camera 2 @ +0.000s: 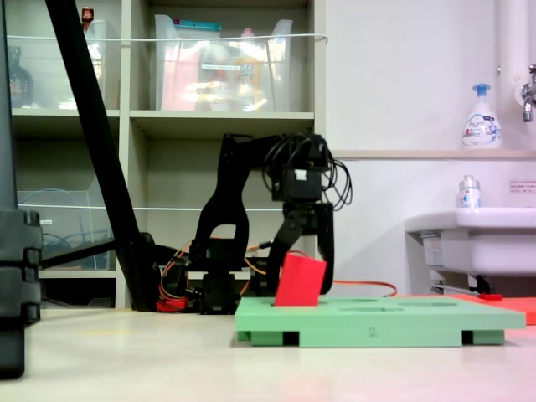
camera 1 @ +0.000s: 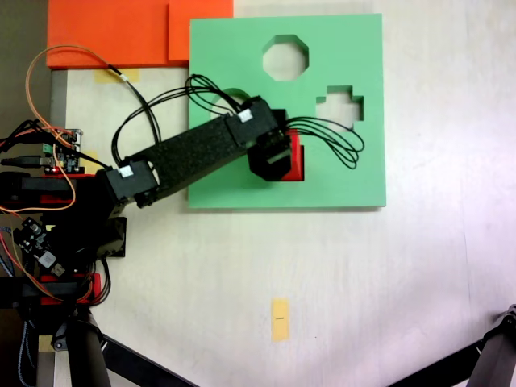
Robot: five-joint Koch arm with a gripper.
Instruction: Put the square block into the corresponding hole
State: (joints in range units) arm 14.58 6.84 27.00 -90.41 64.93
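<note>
Square block: the red cube (camera 2: pixel 300 281) sits tilted between the gripper's fingers, its lower edge down in the green board; from above only a red strip (camera 1: pixel 295 153) shows beside the gripper's black body.
Corresponding hole: the square cutout (camera 1: pixel 300 174) is under the block and mostly covered; how far the block has entered is hard to judge from either fixed view.
Gripper: the gripper (camera 2: pixel 303 280) points downward with one finger on each side of the block, clenched on it.
Green foam board: the board (camera 1: pixel 339 173) lies flat on the table, with an octagonal cutout (camera 1: pixel 285 57) and a cross-shaped cutout (camera 1: pixel 342 107) away from the arm's base.
Arm: the black arm (camera 1: pixel 193 153) reaches from its base at the left of the overhead picture across the board's left edge.
Orange foam slabs: these (camera 1: pixel 113 32) lie at the top left, touching the board's corner.
Table: pale surface (camera 1: pixel 322 274), with a small yellow tape mark (camera 1: pixel 280 319).
</note>
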